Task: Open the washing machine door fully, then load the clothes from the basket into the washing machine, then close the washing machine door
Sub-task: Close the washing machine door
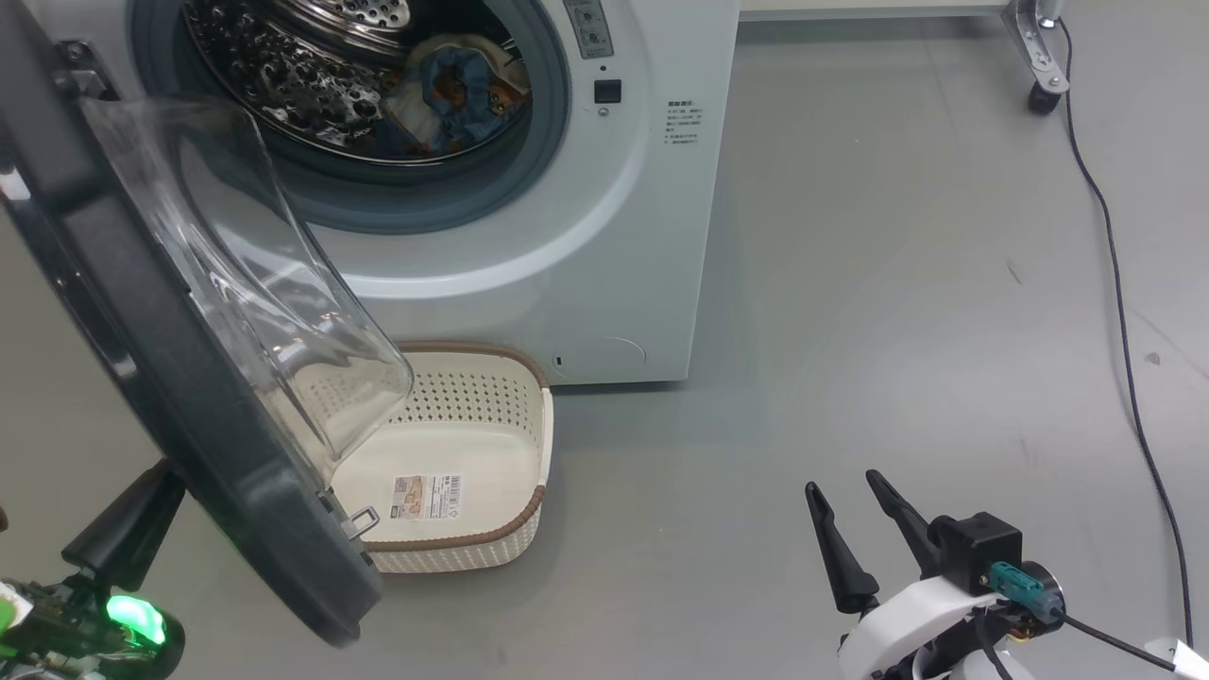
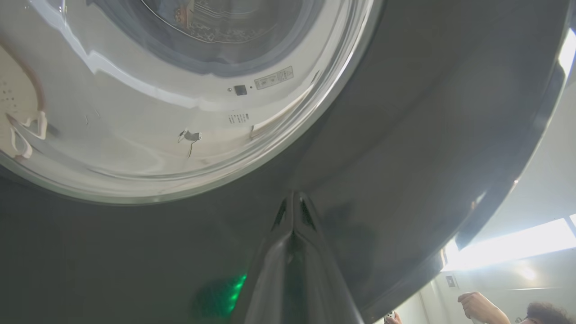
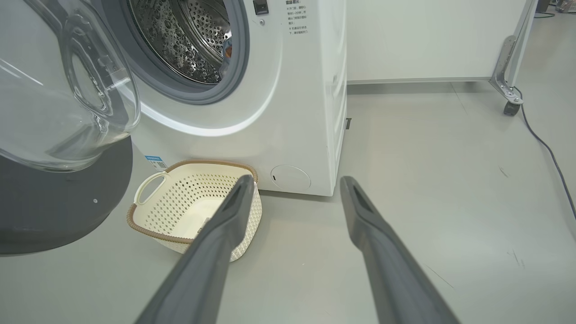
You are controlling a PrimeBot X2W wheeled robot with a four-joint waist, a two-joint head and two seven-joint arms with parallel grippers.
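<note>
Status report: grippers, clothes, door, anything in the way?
Left gripper shut, behind washing machine door; right gripper open, empty. Clothes in drum, basket empty. Door part open, swing looks free.

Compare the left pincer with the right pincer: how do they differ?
The left pincer is shut, fingers pressed together; the right pincer is open, fingers spread. The left pincer points at the black outer rim of the washing machine door; the right pincer hangs over the floor. Both hold nothing.

Grey floor (image 1: pixel 850 331): washing machine (image 1: pixel 604 264) standing, basket (image 1: pixel 543 444) just beside its front, black cable (image 1: pixel 1120 312) along right.
</note>
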